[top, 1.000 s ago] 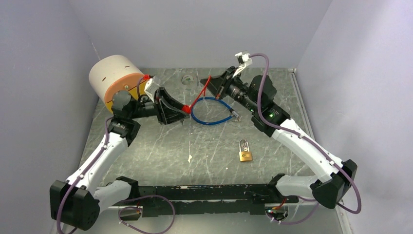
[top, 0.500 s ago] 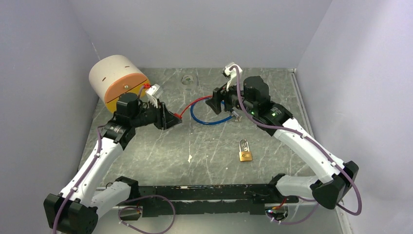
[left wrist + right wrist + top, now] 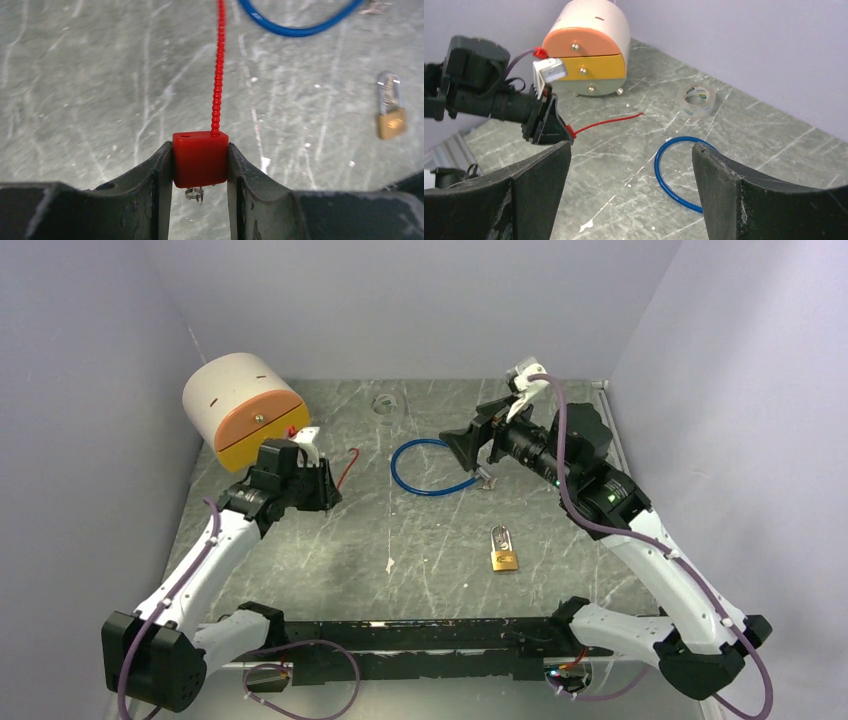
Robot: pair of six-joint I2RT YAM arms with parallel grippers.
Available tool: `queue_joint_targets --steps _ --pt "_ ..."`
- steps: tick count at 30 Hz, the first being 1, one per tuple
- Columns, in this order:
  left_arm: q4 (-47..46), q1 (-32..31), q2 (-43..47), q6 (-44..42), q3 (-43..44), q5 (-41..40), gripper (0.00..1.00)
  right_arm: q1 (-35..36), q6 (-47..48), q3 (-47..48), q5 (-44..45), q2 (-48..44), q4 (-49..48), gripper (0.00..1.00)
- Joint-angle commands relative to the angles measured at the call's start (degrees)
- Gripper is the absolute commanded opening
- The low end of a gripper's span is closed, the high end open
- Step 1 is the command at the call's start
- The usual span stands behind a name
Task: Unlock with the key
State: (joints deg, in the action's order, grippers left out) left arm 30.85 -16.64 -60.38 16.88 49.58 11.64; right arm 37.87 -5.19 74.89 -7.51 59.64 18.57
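Top external view lays it out. A round-topped drawer chest (image 3: 238,400) sits in the upper left of the frame and a blue cable loop (image 3: 394,468) lies in the upper middle. The small brass padlock (image 3: 505,560) lies alone on the table (image 3: 420,540), lower and right of centre, touched by nothing. The right gripper (image 3: 462,448) hangs just over the loop's right end, its jaws spread wide with nothing between them. The left gripper (image 3: 325,490), below the chest, is clamped on a red tag (image 3: 200,164) with a red beaded cord (image 3: 217,65) running off it.

To my eye the unlocking itself has not begun; this looks like the key-fetching step. Next the key has to reach the padlock's keyhole while the free gripper steadies the lock.

Left wrist view alone shows the clamp and a tiny wire ring (image 3: 195,194) under the tag; whether a key hangs there I cannot tell. Right wrist view alone shows the chest's drawer fronts, but not the padlock.
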Motion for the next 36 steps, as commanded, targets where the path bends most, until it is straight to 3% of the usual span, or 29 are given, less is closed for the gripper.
queue_joint_targets --steps 1,9,13,18,27,29,33,36 --pt "-1.5 0.2 -1.9 3.0 -2.0 -11.4 0.03 -0.8 -6.8 -2.3 5.2 3.2 -3.0 0.92" --pt "-3.3 0.3 -13.9 7.6 -1.7 -18.7 0.06 -3.8 -17.6 -4.0 7.1 9.5 0.1 0.89" --pt "0.2 0.4 -19.9 10.4 1.1 -23.0 0.30 -7.8 -23.3 -6.5 9.7 11.9 3.9 0.86" --pt "-0.2 0.4 -21.1 11.3 0.5 -21.0 0.56 -12.6 -27.6 -11.5 10.5 13.6 8.6 0.84" --pt "1.1 0.4 -17.9 11.9 0.6 -18.3 0.78 -16.0 -29.3 -18.7 14.6 14.5 14.4 0.81" --pt "2.1 0.4 -15.7 11.9 2.0 -17.0 0.81 -16.5 -29.1 -19.3 14.6 16.5 16.2 0.73" --pt "5.3 0.4 -11.1 11.2 6.3 -15.8 0.80 -16.5 -30.4 -21.1 14.4 20.3 19.1 0.41" --pt "5.1 0.4 -7.4 12.4 6.5 -14.3 0.76 -16.6 -30.0 -23.2 13.6 21.4 17.2 0.33"
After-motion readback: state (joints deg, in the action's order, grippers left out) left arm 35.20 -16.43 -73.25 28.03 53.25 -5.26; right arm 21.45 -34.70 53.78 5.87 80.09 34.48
